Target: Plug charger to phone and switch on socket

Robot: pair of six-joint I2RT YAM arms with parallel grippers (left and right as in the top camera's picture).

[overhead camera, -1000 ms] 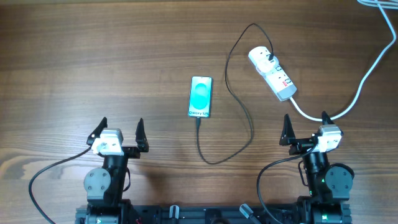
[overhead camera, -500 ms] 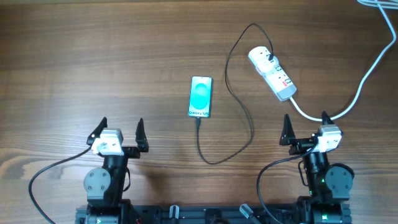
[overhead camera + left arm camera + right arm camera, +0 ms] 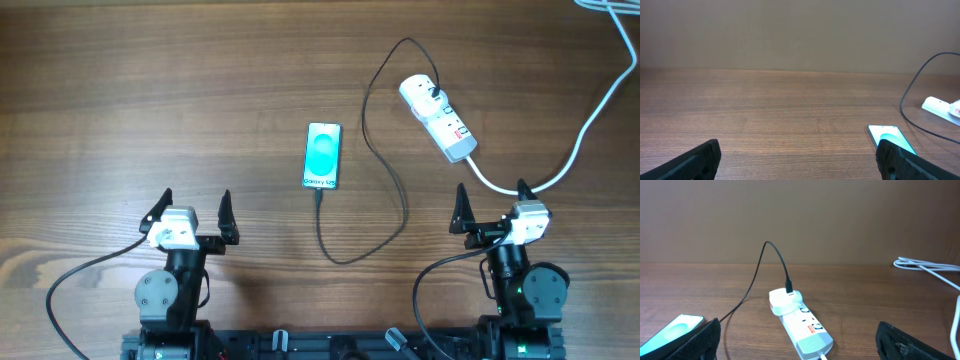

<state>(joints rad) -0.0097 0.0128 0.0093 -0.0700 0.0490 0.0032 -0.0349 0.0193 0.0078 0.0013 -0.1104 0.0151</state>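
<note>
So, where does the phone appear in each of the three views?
Overhead: the phone lies near the centre.
Left wrist: the phone is at the lower right.
Right wrist: the phone is in the bottom left corner.
Shared landmark: the white socket lies to the right of the phone in every view.

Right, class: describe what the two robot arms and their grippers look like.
Both match: the left gripper and right gripper have pointed black fingers on a white block, above a round grey joint, each with a looping black cable.
</note>
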